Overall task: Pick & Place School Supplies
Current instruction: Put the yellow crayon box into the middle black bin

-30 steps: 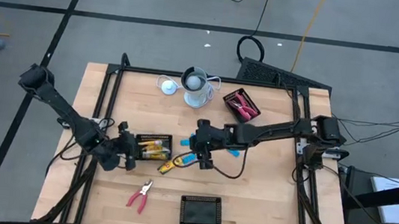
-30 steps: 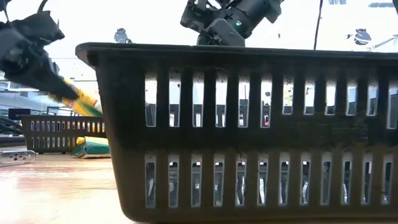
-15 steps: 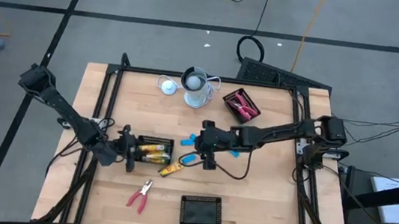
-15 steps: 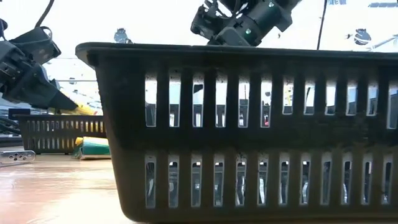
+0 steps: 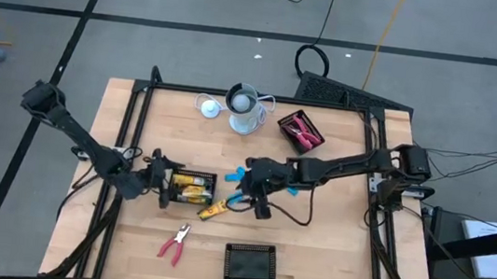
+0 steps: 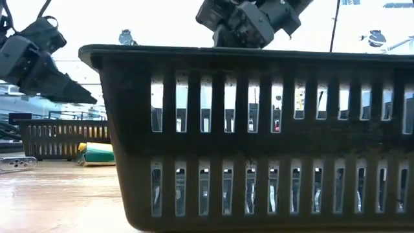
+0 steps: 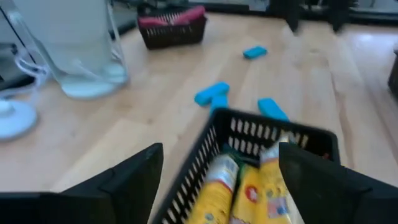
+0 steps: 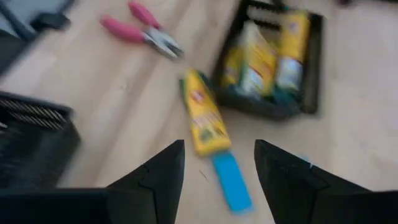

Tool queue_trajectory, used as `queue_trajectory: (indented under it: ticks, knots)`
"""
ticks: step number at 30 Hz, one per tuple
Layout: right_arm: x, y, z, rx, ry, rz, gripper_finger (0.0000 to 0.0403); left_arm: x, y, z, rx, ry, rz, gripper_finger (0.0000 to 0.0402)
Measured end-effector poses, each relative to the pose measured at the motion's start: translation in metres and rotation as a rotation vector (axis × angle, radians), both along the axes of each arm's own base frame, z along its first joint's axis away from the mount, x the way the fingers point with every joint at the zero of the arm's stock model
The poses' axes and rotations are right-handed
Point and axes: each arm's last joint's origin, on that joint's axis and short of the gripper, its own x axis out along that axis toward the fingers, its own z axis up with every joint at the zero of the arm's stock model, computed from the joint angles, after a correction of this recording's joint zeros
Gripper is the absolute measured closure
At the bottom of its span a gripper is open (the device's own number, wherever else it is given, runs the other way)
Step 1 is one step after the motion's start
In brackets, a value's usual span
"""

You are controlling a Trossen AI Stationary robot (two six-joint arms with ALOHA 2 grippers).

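Observation:
A black mesh tray (image 5: 192, 187) left of centre holds several yellow-and-black pieces (image 7: 245, 186). My left gripper (image 5: 164, 187) is open at that tray's left end, its fingers (image 7: 134, 180) apart over the tray's end and touching nothing. My right gripper (image 5: 249, 199) is open over a light-blue piece (image 8: 231, 182) and a yellow-and-black piece (image 8: 204, 121), both lying flat on the table. Red-handled pliers (image 5: 174, 242) lie near the front. More light-blue pieces (image 7: 211, 94) lie on the wood beyond the tray.
An empty black tray (image 5: 248, 263) stands near the front edge and fills the low view. A tray with red-handled tools (image 5: 301, 130) stands at the back right. A pale cup (image 5: 244, 109) and white disc (image 5: 210, 107) are at the back.
My left gripper held a yellow-and-black piece over the tray a second ago. It has opened and let go, and the piece is no longer in its fingers. The gripper has tipped upward at the tray's left end. My right gripper has tipped downward a little.

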Motion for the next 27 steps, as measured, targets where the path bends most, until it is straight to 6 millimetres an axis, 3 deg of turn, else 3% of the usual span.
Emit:
queue_trajectory:
  ticks: [6,11,19,27]
  knots:
    - [0.013,0.006,-0.013,0.045,-0.047,0.030,0.0203,-0.001,0.009,0.014,0.021,-0.069,0.014,0.0076]
    - [0.022,0.007,-0.039,0.048,0.021,0.023,0.0178,0.000,0.014,0.020,0.025,-0.098,0.017,0.0076]
    - [0.049,0.014,-0.058,0.014,0.038,0.060,0.0151,0.006,0.020,0.028,0.041,-0.152,0.009,0.0076]
    - [0.053,0.013,-0.065,0.003,0.071,0.063,0.0149,0.010,0.025,0.034,0.051,-0.195,0.000,0.0076]
